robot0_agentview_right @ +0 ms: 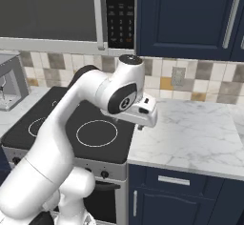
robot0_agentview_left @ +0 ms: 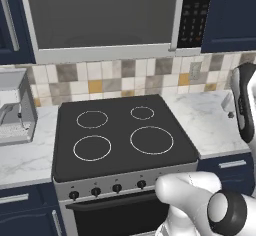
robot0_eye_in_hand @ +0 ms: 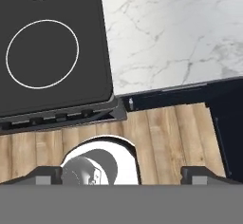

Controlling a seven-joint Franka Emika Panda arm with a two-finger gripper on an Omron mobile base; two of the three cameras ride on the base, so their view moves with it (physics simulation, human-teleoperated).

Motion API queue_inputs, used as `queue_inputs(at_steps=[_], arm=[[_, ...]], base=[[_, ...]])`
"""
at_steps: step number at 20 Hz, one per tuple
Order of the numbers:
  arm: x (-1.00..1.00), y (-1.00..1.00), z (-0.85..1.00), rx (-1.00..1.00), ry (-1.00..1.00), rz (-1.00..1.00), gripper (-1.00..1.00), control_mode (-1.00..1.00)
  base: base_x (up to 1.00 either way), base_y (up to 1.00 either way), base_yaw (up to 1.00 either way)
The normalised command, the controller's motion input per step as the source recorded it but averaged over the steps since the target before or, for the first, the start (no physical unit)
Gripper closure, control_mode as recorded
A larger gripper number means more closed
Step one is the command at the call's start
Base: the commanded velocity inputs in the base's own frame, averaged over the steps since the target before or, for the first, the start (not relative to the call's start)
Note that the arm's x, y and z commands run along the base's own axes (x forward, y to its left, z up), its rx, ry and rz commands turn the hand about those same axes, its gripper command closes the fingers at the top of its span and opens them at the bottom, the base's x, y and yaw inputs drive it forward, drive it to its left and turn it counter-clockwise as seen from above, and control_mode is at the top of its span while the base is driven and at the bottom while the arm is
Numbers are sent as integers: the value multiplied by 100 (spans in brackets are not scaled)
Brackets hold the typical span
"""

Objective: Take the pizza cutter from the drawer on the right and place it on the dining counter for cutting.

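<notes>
Right base view: the drawer [robot0_agentview_right: 174, 180] looks closed, handle running horizontally; in the hand view the fingers [robot0_eye_in_hand: 121, 175] stand wide apart.

The bench [robot0_agentview_right: 190, 133] is white stone with grey lines, on top of dark blue cupboards. A black stove top [robot0_agentview_left: 122, 135] with four white rings sits in the middle of it. More bench [robot0_agentview_left: 25, 155] is on the other side of the stove, and a grey machine [robot0_agentview_left: 15, 110] stands there by the wall. The floor [robot0_eye_in_hand: 166, 137] is made of wood boards.
</notes>
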Motion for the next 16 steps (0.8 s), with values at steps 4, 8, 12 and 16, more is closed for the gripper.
queue_inputs(at_steps=[4,8,12,16], arm=[[-38,-24,-33,5,0,-29,-100,-100],[-23,-52,-48,12,0,-25,-100,-100],[-24,-55,-50,20,0,-26,-100,-100],[-15,-55,-45,25,0,-26,-100,-100]], base=[[0,0,0],[0,0,0],[0,0,0],[0,0,0]])
